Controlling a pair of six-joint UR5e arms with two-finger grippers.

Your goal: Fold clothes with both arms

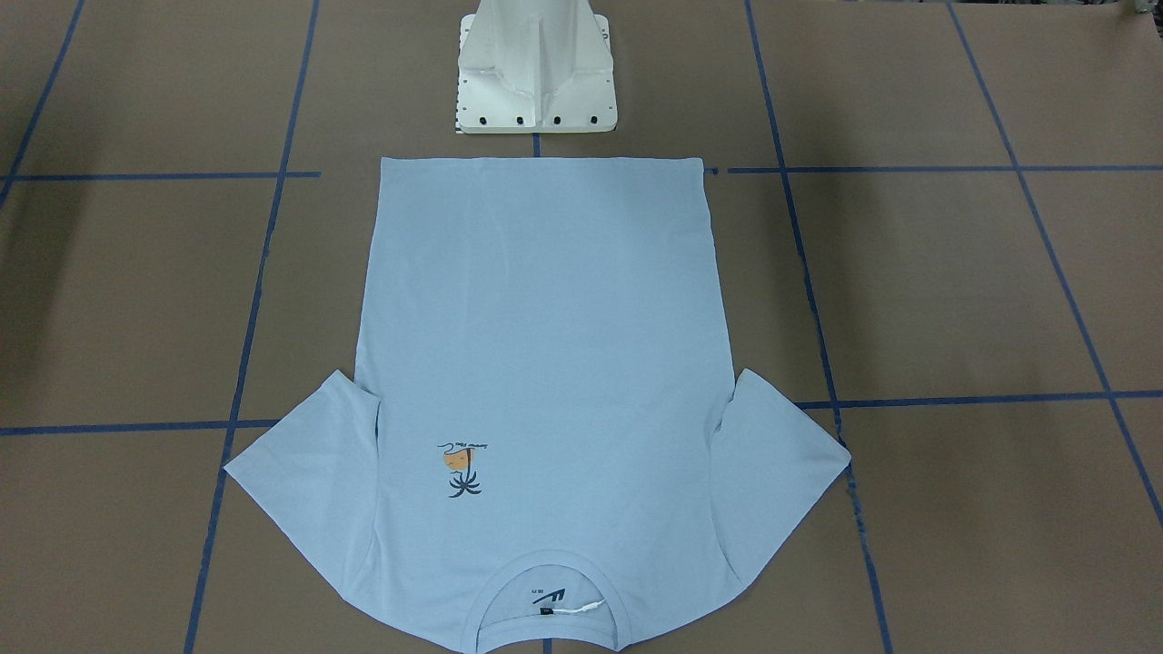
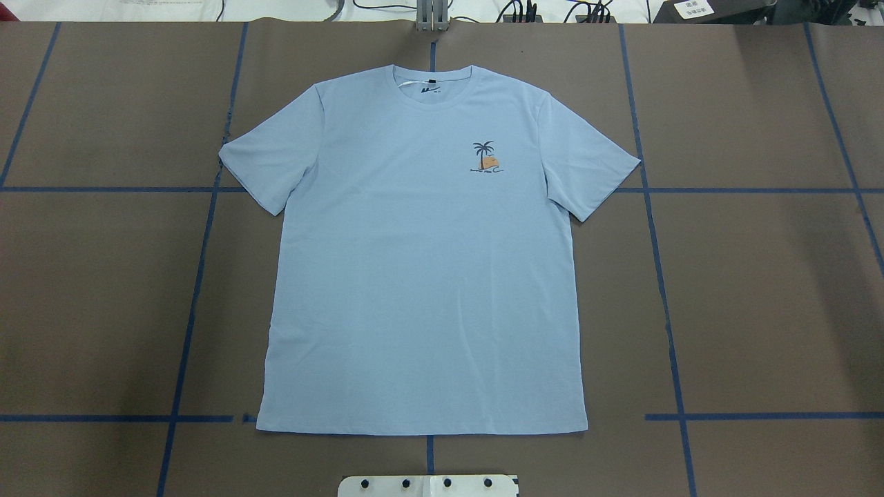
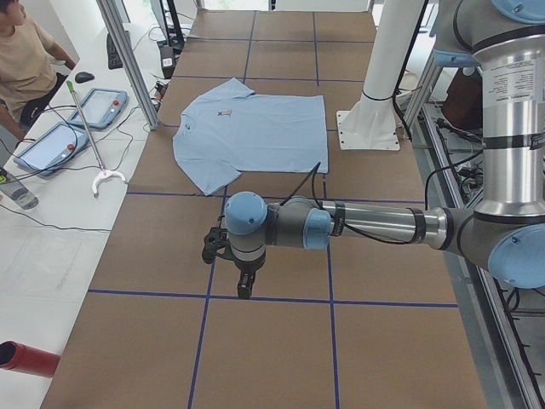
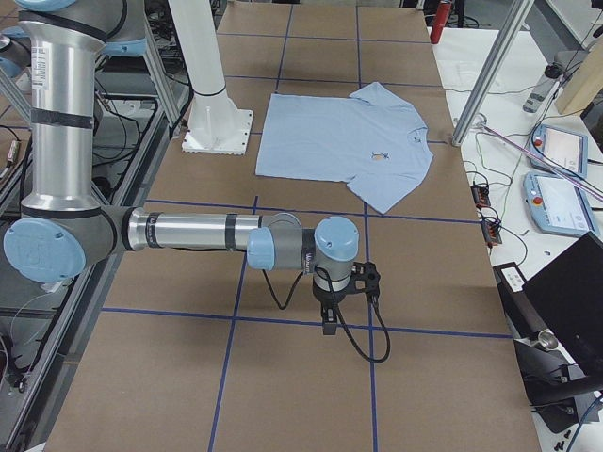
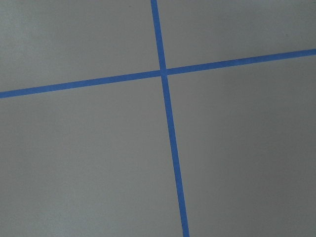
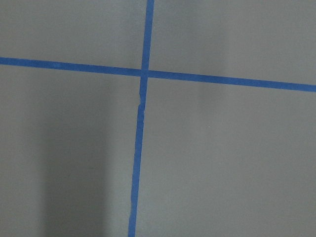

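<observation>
The light blue T-shirt lies flat and spread out on the brown table, chest print up. Its collar points away from the robot and its hem lies near the pedestal. It also shows in the side views as the shirt. My left gripper hangs over bare table well off the shirt's side, pointing down. My right gripper hangs the same way off the other side. Both show only in side views, so I cannot tell whether they are open or shut. Both wrist views show only table and blue tape.
The white pedestal base stands just behind the shirt's hem. Blue tape lines grid the table. Beyond the far edge, a person sits by teach pendants on a side table. A red cylinder lies there too.
</observation>
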